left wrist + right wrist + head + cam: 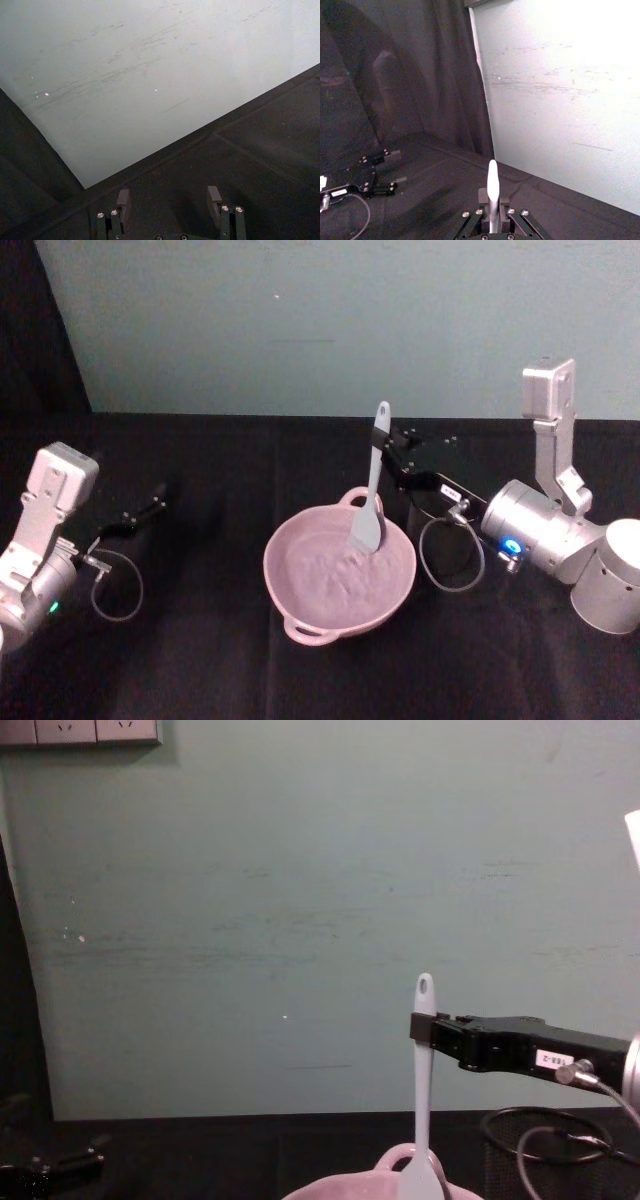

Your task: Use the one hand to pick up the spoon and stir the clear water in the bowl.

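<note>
The pink bowl (276,575) sits on the black desk (200,670) in the head view. The spoon (371,495) stands nearly upright, blade inside the bowl. The right pincer (386,452) grasps its upper handle, and the left pincer (157,502) hangs well to the left.

In the left wrist view, the left pincer (170,200) is released, with nothing between its fingers.

In the right wrist view, the right pincer (491,202) is clenched on the spoon (492,182).

In the chest view, the right pincer (425,1028) grips the spoon (423,1080) just below its hole, above the bowl (395,1160).
</note>
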Available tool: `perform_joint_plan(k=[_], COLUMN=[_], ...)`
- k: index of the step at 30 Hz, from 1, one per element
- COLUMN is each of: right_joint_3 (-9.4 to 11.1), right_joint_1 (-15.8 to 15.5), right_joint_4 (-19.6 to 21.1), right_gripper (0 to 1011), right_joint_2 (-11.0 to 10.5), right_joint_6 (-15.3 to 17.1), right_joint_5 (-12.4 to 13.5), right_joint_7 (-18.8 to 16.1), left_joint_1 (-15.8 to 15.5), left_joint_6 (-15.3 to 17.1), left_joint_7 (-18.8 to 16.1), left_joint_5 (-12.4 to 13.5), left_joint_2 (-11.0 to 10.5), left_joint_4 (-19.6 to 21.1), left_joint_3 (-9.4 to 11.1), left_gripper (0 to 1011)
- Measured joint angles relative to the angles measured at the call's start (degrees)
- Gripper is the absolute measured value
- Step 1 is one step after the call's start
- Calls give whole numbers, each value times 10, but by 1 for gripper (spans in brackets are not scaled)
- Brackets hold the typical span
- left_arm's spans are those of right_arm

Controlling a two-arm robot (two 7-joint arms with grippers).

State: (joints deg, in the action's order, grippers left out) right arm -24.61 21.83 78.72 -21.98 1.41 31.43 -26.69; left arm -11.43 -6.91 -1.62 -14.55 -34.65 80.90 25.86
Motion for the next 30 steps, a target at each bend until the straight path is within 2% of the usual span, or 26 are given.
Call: perform_joint_plan(k=[9,15,19,24,30], right_joint_3=[1,-11,-25,-32,-39], right_joint_1=[-21,-34,-37,-35,-19], right_joint_4=[35,57,67,65,40], right_gripper=[110,110,110,110,110], right_joint_2=[-13,-13,-5,4,23], right_joint_6=[9,13,15,15,10], right_joint_5=[-6,-7,-5,-2,6], right_joint_7=[-3,-12,-19,-22,-23], left_joint_1=[0,0,0,0,0], left_joint_6=[0,0,0,0,0], left_joint_7=[0,0,0,0,0], left_joint_5=[0,0,0,0,0], left_joint_2=[0,0,0,0,0], left_joint_4=[0,0,0,0,0], left_joint_3=[0,0,0,0,0], left_gripper=[1005,1005,1005,1005,1005])
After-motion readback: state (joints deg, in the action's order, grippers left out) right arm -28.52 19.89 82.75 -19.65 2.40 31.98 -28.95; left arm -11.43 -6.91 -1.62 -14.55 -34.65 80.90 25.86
